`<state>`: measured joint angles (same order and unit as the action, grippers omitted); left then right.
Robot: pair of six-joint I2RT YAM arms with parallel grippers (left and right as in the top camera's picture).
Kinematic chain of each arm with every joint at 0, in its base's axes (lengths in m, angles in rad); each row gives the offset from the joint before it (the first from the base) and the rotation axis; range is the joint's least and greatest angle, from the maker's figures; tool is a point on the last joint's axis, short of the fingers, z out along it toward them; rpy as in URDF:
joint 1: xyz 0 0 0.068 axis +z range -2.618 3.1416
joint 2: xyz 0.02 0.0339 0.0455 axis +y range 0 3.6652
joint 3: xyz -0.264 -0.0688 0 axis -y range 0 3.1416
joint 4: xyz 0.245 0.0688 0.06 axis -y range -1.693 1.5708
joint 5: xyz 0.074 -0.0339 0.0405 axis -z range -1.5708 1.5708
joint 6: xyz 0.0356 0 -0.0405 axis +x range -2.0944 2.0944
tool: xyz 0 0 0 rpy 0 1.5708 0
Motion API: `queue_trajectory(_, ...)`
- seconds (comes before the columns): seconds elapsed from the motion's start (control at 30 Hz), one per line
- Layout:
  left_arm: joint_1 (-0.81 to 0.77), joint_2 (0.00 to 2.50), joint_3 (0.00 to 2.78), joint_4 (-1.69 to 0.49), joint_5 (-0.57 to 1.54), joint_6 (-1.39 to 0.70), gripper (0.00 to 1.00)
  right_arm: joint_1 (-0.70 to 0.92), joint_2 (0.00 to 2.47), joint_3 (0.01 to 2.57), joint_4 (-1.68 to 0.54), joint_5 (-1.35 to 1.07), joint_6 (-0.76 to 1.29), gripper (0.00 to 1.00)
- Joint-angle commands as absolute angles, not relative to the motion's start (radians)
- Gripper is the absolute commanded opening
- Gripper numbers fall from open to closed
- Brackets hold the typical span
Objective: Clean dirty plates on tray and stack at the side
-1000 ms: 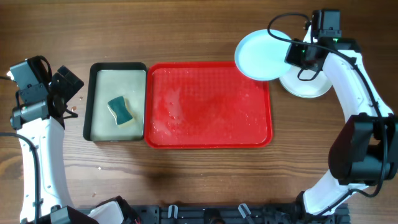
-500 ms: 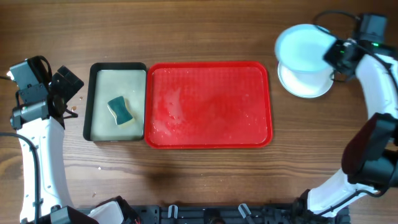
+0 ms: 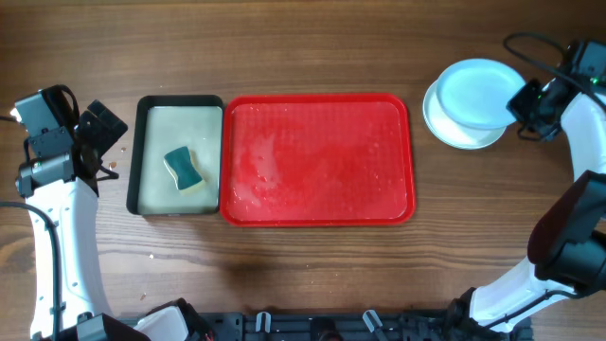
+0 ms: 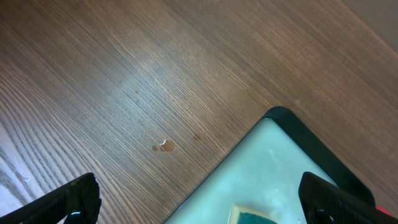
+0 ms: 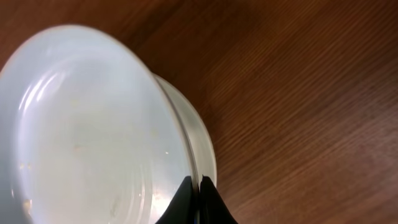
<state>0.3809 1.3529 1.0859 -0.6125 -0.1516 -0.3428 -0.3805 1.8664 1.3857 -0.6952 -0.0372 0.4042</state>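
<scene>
The red tray (image 3: 317,213) lies in the middle of the table with no plate on it. My right gripper (image 3: 524,100) is shut on the rim of a pale turquoise plate (image 3: 478,92) and holds it just above the plates stacked at the right (image 3: 454,135). In the right wrist view the held plate (image 5: 81,130) fills the left, my fingers (image 5: 199,186) pinch its edge, and the rim of a plate below (image 5: 199,137) shows beside it. My left gripper (image 4: 199,205) is open and empty over the bare table left of the black-rimmed tray (image 4: 323,155).
The black-rimmed tray (image 3: 144,152) with a pale inside sits left of the red tray and holds a yellow and green sponge (image 3: 185,169). Small brown spots (image 4: 163,146) mark the wood near its corner. Water drops lie on the red tray's surface.
My right gripper carried the turquoise plate rightward from the red tray's far right corner to over the plate stack. The left arm has not moved.
</scene>
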Motion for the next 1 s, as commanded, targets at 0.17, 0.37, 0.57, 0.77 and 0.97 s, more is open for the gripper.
queue_trajectory(0.17,0.386,1.335,1.100,-0.610,-0.147,-0.352,1.00,-0.360,1.895,1.236,-0.541,-0.046,0.419,0.04)
queue_trajectory(0.37,0.386,1.335,1.100,-0.610,-0.147,-0.352,1.00,-0.359,1.894,1.236,-0.548,-0.099,0.320,0.33)
queue_trajectory(0.57,0.386,1.335,1.100,-0.610,-0.147,-0.352,1.00,-0.357,1.890,1.330,-0.653,-0.132,0.289,0.56)
queue_trajectory(0.77,0.386,1.335,1.100,-0.610,-0.147,-0.352,1.00,-0.297,1.872,1.411,-0.750,-0.133,0.264,0.62)
queue_trajectory(0.97,0.386,1.335,1.100,-0.610,-0.147,-0.352,1.00,-0.143,1.872,1.446,-0.781,-0.132,0.182,0.66)
